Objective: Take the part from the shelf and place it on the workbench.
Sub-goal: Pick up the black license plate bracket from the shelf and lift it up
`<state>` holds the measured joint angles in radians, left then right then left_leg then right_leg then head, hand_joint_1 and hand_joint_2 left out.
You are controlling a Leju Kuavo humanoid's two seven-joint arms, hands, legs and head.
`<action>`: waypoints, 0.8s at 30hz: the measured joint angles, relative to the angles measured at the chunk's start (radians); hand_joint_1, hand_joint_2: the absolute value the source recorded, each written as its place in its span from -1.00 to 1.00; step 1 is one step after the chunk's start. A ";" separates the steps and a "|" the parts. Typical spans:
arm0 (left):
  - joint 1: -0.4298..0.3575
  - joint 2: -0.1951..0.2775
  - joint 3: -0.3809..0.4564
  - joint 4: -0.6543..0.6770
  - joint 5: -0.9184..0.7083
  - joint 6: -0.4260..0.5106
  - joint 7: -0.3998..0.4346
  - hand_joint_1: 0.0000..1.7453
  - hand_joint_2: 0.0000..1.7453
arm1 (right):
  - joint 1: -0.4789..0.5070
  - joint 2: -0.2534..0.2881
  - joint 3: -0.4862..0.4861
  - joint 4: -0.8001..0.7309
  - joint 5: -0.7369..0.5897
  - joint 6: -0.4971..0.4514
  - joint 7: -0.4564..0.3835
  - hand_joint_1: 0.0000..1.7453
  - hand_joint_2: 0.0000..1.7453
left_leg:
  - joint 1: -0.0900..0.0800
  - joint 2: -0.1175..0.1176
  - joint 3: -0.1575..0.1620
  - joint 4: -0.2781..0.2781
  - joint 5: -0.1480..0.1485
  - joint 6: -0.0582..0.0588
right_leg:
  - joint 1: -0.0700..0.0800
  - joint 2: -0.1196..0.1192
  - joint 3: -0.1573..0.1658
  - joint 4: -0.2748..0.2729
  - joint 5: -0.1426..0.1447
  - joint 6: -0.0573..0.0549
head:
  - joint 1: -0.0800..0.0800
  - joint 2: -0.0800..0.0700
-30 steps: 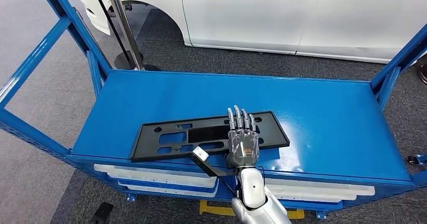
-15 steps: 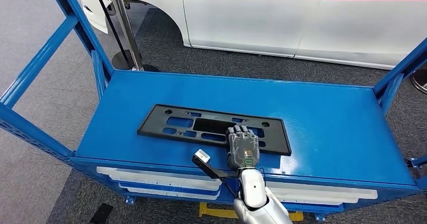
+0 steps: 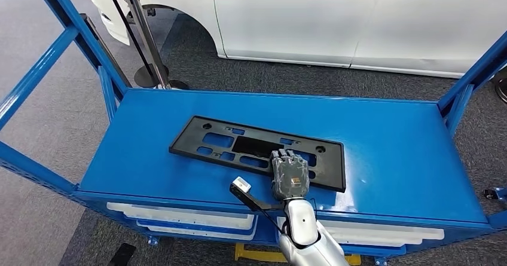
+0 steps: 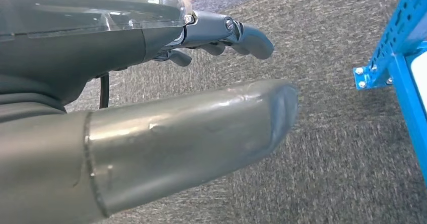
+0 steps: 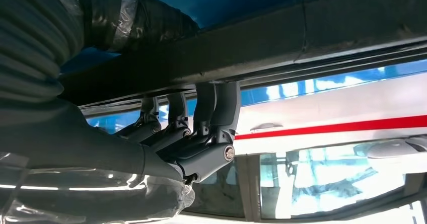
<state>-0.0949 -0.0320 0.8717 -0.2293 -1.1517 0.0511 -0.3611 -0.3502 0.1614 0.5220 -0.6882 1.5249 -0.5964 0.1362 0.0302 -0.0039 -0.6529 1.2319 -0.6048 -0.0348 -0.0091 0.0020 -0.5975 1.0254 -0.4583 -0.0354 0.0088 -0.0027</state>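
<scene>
Fingers of the right robot hand curl over the near long edge of the black licence-plate bracket, which is held just above the top deck of the blue shelf. The right wrist view shows those fingers hooked onto the bracket's dark rim, so the robot hand grips the part at its edge, probably because a thin flat panel offers no other purchase. The grip sits right of the bracket's middle, so the long left end may sag or swing while held. The bracket is held slightly askew, its left end farther from the robot.

The left robot hand hangs low over grey carpet, just beside a blue foot of the shelf; its fingers are loosely bent with nothing in them.

Whether the thumb presses the bracket's underside cannot be told, since the palm covers it in the head view. White trays under the deck are cut off by its front lip. A white van with a red stripe stands behind, its upper body out of frame. The workbench cannot be picked out.
</scene>
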 joint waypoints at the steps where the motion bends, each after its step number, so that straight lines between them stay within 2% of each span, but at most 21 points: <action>1: 0.002 0.000 0.000 0.000 0.000 0.000 0.000 -1.00 -1.00 | 0.000 0.000 0.000 0.002 -0.002 -0.001 -0.001 1.00 1.00 | 0.000 0.000 -0.023 0.045 -0.010 -0.001 | 0.001 0.000 0.001 0.000 -0.001 -0.001 | 0.000 0.000; 2: 0.003 0.000 0.000 0.000 0.000 0.000 0.000 -1.00 -1.00 | 0.001 0.000 -0.001 0.003 -0.007 -0.002 -0.003 1.00 1.00 | 0.000 0.000 -0.030 0.052 0.002 -0.001 | 0.002 0.000 0.002 0.001 -0.002 -0.001 | 0.000 0.000; 3: 0.004 0.000 0.001 0.000 0.000 0.000 0.000 -1.00 -1.00 | 0.001 0.000 -0.003 0.004 -0.015 -0.002 -0.007 1.00 1.00 | 0.000 0.000 -0.016 0.017 0.032 0.000 | 0.003 0.001 0.005 0.001 -0.003 -0.001 | 0.000 0.000; 5: 0.003 0.000 0.001 0.000 0.001 0.001 0.000 -1.00 -1.00 | 0.001 0.002 -0.009 0.003 -0.045 0.000 -0.027 1.00 1.00 | -0.001 0.001 0.046 -0.115 0.102 0.004 | 0.005 0.003 0.011 0.004 -0.008 0.004 | 0.000 0.000; 6: 0.003 0.000 0.002 0.000 0.002 0.001 -0.001 -1.00 -1.00 | 0.002 0.002 -0.013 -0.001 -0.065 0.002 -0.041 1.00 1.00 | -0.003 0.000 0.073 -0.172 0.122 0.008 | 0.007 0.004 0.012 0.007 -0.011 0.008 | 0.000 0.000; 8: 0.006 0.000 0.003 0.000 0.004 0.002 -0.004 -1.00 -1.00 | 0.007 0.003 -0.021 -0.018 -0.112 0.010 -0.072 1.00 1.00 | -0.007 -0.002 0.093 -0.216 0.124 0.015 | 0.011 0.007 0.010 0.009 -0.011 0.017 | 0.001 0.000; 10: 0.011 -0.001 0.006 0.000 0.005 0.003 -0.009 -1.00 -1.00 | 0.019 0.003 -0.025 -0.053 -0.161 0.024 -0.101 1.00 1.00 | -0.005 -0.001 0.093 -0.221 0.128 0.026 | 0.011 0.009 0.009 0.008 -0.010 0.027 | 0.001 0.000; 11: 0.013 -0.002 0.009 0.000 0.006 0.004 -0.013 -1.00 -1.00 | 0.026 0.003 -0.025 -0.076 -0.188 0.035 -0.112 1.00 1.00 | -0.003 0.001 0.095 -0.224 0.131 0.033 | 0.010 0.009 0.007 0.016 -0.019 0.032 | 0.001 0.000; 13: 0.016 -0.003 0.016 0.000 0.008 0.006 -0.019 -1.00 -1.00 | 0.041 0.003 -0.025 -0.133 -0.247 0.062 -0.130 1.00 1.00 | 0.001 0.003 0.096 -0.230 0.136 0.046 | 0.008 0.007 -0.024 0.087 -0.068 0.040 | 0.001 0.000; 15: 0.021 -0.004 0.025 0.000 0.010 0.011 -0.024 -1.00 -1.00 | 0.060 0.003 -0.025 -0.195 -0.297 0.090 -0.140 1.00 1.00 | -0.002 0.005 0.095 -0.230 0.136 0.052 | 0.005 0.005 -0.085 0.220 -0.132 0.044 | 0.001 0.000; 16: 0.024 -0.004 0.029 0.000 0.012 0.012 -0.025 -1.00 -1.00 | 0.070 0.003 -0.025 -0.222 -0.313 0.099 -0.141 1.00 1.00 | -0.003 0.005 0.094 -0.230 0.136 0.052 | 0.004 0.005 -0.110 0.270 -0.147 0.046 | 0.001 0.000; 17: 0.028 -0.005 0.032 0.000 0.013 0.014 -0.027 -1.00 -1.00 | 0.079 0.002 -0.025 -0.248 -0.323 0.107 -0.142 1.00 1.00 | -0.003 0.005 0.095 -0.229 0.135 0.052 | 0.003 0.004 -0.119 0.288 -0.142 0.046 | 0.001 0.000; 18: 0.030 -0.005 0.034 0.000 0.014 0.014 -0.028 -1.00 -1.00 | 0.087 0.001 -0.025 -0.269 -0.332 0.112 -0.141 1.00 1.00 | -0.004 0.004 0.095 -0.229 0.134 0.052 | 0.003 0.004 -0.108 0.264 -0.118 0.045 | 0.001 0.000; 20: 0.031 -0.008 0.039 0.000 0.015 0.015 -0.031 -1.00 -1.00 | 0.098 0.001 -0.025 -0.309 -0.360 0.124 -0.145 1.00 1.00 | -0.004 0.001 0.098 -0.227 0.131 0.049 | 0.003 0.004 -0.047 0.136 -0.050 0.038 | 0.001 0.000; 21: 0.032 -0.010 0.043 0.000 0.016 0.016 -0.032 -1.00 -1.00 | 0.103 0.000 -0.025 -0.330 -0.387 0.132 -0.152 1.00 1.00 | -0.006 0.000 0.097 -0.224 0.129 0.045 | 0.005 0.004 -0.018 0.073 -0.028 0.034 | 0.001 0.000; 22: 0.033 -0.011 0.048 0.000 0.016 0.017 -0.034 -1.00 -1.00 | 0.109 0.000 -0.025 -0.355 -0.422 0.140 -0.164 1.00 1.00 | -0.008 -0.001 0.096 -0.223 0.127 0.040 | 0.008 0.004 0.001 0.032 -0.017 0.031 | 0.001 0.000; 24: 0.036 -0.014 0.058 0.000 0.017 0.020 -0.038 -1.00 -1.00 | 0.123 0.000 -0.025 -0.410 -0.516 0.153 -0.202 1.00 1.00 | -0.009 0.000 0.094 -0.222 0.126 0.028 | 0.013 0.006 0.008 0.011 -0.017 0.026 | 0.001 0.000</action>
<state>-0.0594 -0.0458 0.9296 -0.2289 -1.1348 0.0707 -0.3988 -0.2271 0.1614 0.4973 -1.0984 1.0089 -0.4436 -0.0661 0.0212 -0.0042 -0.5586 1.0094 -0.4789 -0.0066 0.0037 0.0085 -0.5898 1.0364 -0.4757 -0.0097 0.0096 -0.0027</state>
